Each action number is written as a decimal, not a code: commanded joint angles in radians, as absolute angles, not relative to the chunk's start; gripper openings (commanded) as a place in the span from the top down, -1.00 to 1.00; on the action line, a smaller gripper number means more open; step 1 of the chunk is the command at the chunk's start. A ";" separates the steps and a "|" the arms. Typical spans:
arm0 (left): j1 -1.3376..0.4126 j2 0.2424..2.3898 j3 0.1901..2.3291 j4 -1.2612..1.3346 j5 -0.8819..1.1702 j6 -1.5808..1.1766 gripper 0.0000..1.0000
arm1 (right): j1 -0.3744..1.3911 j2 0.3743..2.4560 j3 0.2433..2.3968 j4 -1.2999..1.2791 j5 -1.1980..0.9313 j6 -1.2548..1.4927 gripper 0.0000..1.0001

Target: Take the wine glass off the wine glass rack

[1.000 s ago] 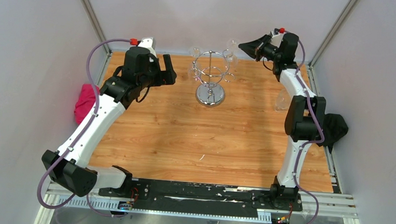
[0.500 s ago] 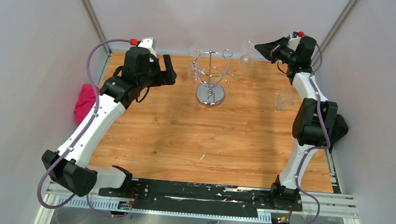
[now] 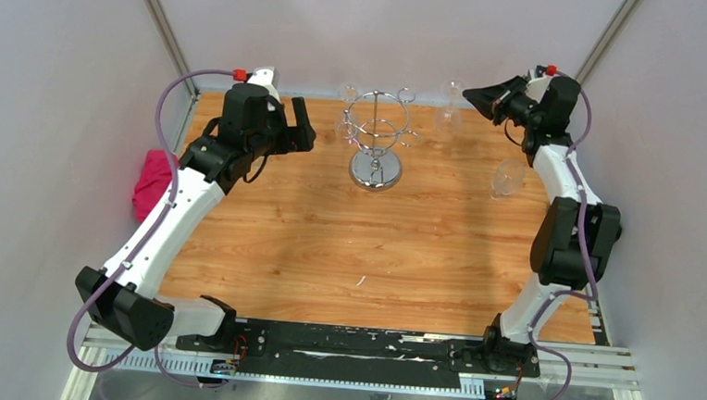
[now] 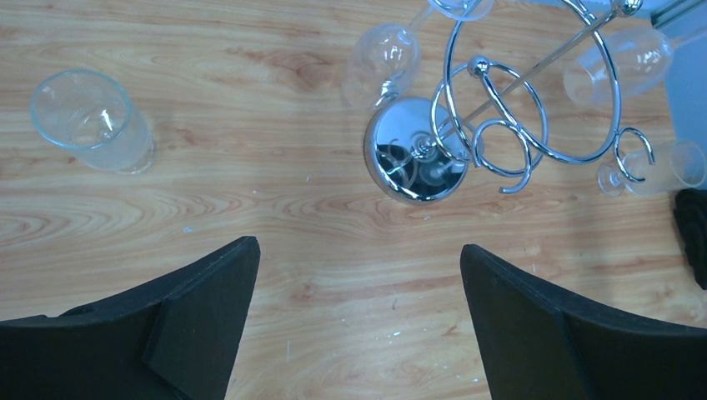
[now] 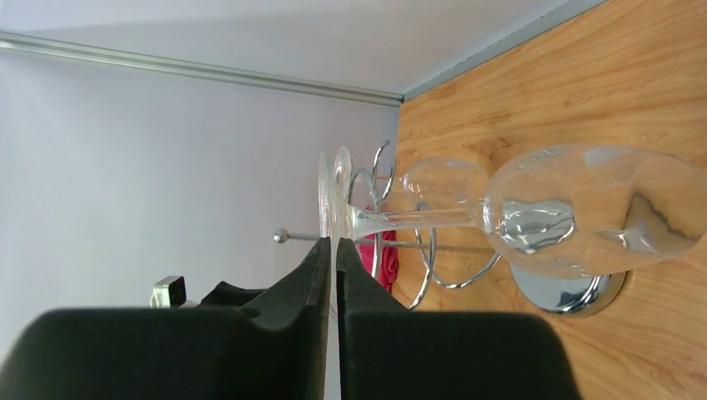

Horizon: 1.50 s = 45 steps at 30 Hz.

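Note:
The chrome wine glass rack (image 3: 377, 136) stands at the back middle of the wooden table; one other clear glass (image 4: 379, 58) still hangs on it. My right gripper (image 3: 474, 94) is shut on the round foot of a clear wine glass (image 3: 447, 113), holding it clear of the rack, to the rack's right. In the right wrist view the fingers (image 5: 321, 275) pinch the foot edge, and the stem and bowl (image 5: 584, 208) point away, with the rack (image 5: 433, 258) behind. My left gripper (image 3: 299, 122) is open and empty left of the rack, above the table (image 4: 358, 317).
Another clear glass (image 3: 507, 177) stands on the table at the right, also seen in the left wrist view (image 4: 92, 121). A pink cloth (image 3: 151, 183) lies off the table's left edge, a black cloth (image 3: 600, 229) off the right edge. White walls enclose the table.
My right gripper has moved right, away from the rack, carrying the wine glass off its hook. The left arm has not moved.

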<state>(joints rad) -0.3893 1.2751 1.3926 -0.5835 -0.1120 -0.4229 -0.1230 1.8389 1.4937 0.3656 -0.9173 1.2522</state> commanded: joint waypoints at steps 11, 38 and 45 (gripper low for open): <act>-0.396 1.306 1.387 -0.525 -0.063 -0.449 -0.93 | -0.152 1.339 1.260 0.065 -0.946 0.986 1.00; -0.396 1.290 1.328 -0.210 0.211 -0.403 -0.98 | -0.071 1.110 1.282 0.504 -1.036 1.404 1.00; -0.395 1.300 1.321 -0.052 0.375 -0.438 -1.00 | -0.006 1.126 1.317 0.675 -1.005 1.529 1.00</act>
<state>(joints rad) -0.3897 1.3079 1.3155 -0.2008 0.2356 -0.4236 -0.0460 1.1290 1.2633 0.4847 -1.0100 1.4292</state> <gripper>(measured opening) 0.998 0.066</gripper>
